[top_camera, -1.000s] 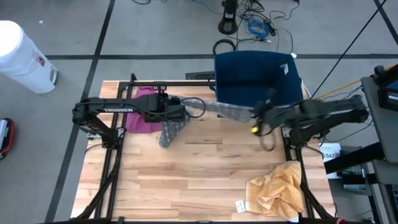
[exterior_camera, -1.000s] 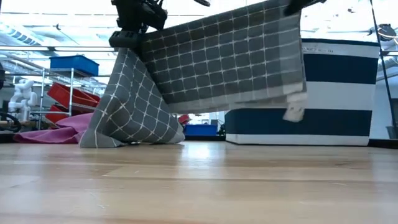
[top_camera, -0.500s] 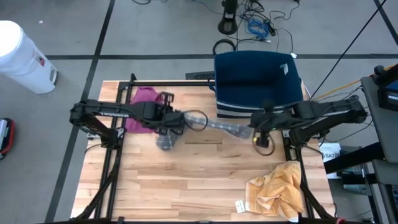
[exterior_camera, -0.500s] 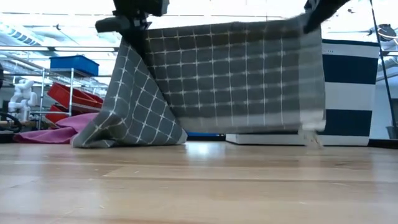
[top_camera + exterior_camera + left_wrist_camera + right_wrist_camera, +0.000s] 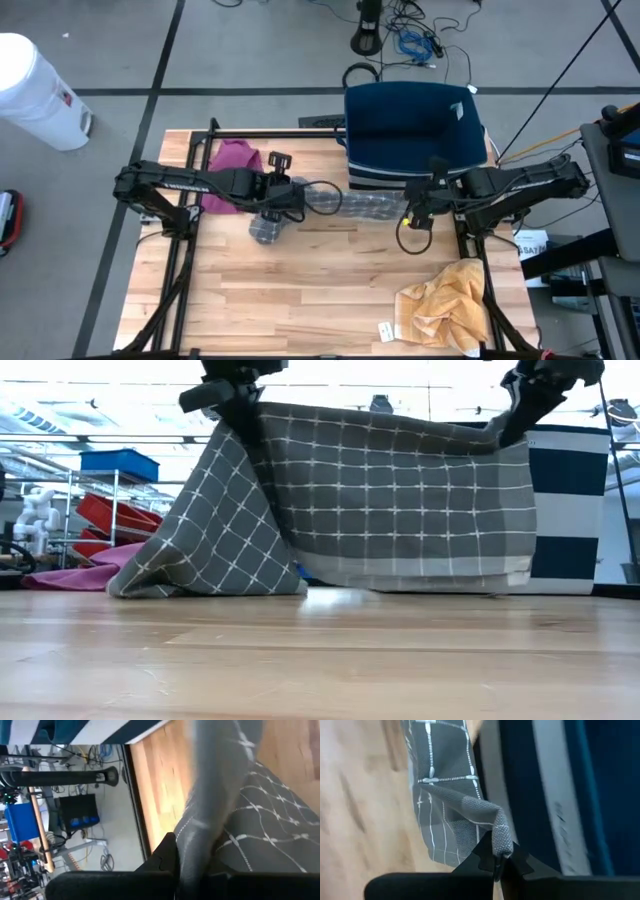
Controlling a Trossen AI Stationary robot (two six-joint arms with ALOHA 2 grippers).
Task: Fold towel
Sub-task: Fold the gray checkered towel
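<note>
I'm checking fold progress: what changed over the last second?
Both grippers, left and right, lowered the grey checked towel until its bottom edge reached the wooden table. Both stayed shut on its top corners; the pink cloth and yellow cloth stayed put.

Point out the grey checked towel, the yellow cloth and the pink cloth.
grey checked towel (image 5: pixel 400 500): low view, middle of the hanging panel.
yellow cloth (image 5: pixel 445 300): high view, centre of the crumpled heap.
pink cloth (image 5: pixel 232 160): high view, upper exposed part beside the left arm.

Both arms raised, jaws clamped tight
</note>
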